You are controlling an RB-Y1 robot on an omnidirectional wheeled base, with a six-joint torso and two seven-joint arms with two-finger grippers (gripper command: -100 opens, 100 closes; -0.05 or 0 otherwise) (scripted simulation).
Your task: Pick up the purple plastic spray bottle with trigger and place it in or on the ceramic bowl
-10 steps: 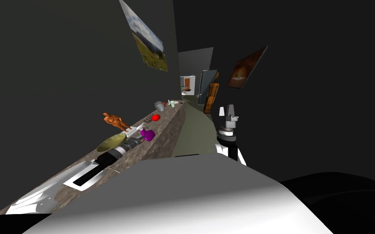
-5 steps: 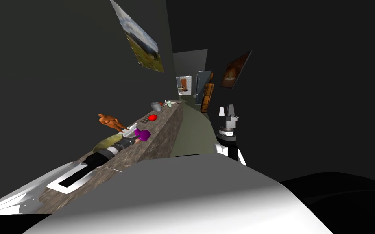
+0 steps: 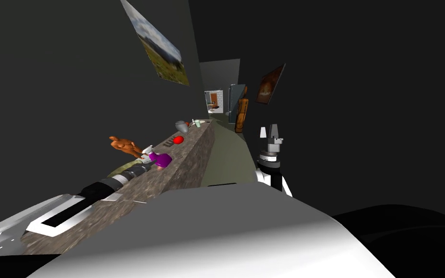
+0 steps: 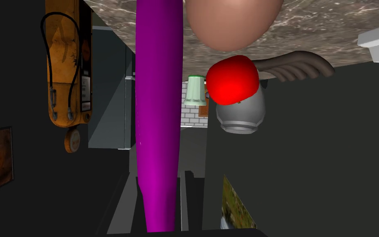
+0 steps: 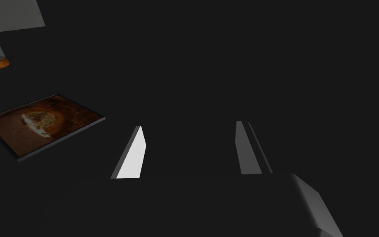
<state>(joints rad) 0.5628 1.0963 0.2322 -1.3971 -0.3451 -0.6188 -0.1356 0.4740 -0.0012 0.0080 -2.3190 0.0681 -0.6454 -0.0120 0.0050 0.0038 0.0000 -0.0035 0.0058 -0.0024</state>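
My left gripper point(image 3: 155, 159) is shut on the purple spray bottle point(image 3: 161, 160) just above the stone counter point(image 3: 190, 161). In the left wrist view the bottle's purple body point(image 4: 158, 123) stands between the two fingers of that gripper point(image 4: 156, 203), which press its sides. The olive bowl point(image 3: 119, 170) lies on the counter just behind the gripper, mostly hidden by my left forearm. My right gripper point(image 3: 269, 131) is raised over the floor to the right of the counter, and in its wrist view the right gripper point(image 5: 188, 154) stands open with nothing between the fingers.
An orange figurine point(image 3: 124, 145) stands by the wall beside the bowl. Further along the counter are a red apple point(image 3: 178, 139), a grey pot point(image 3: 182, 126) and a pale green cup point(image 4: 195, 90). The counter lies near me. Floor runs along the counter's right.
My head view has swung, shifting the scene left. The left arm has carried the bottle back along the counter toward the bowl, and the forearm now covers more of the bowl.
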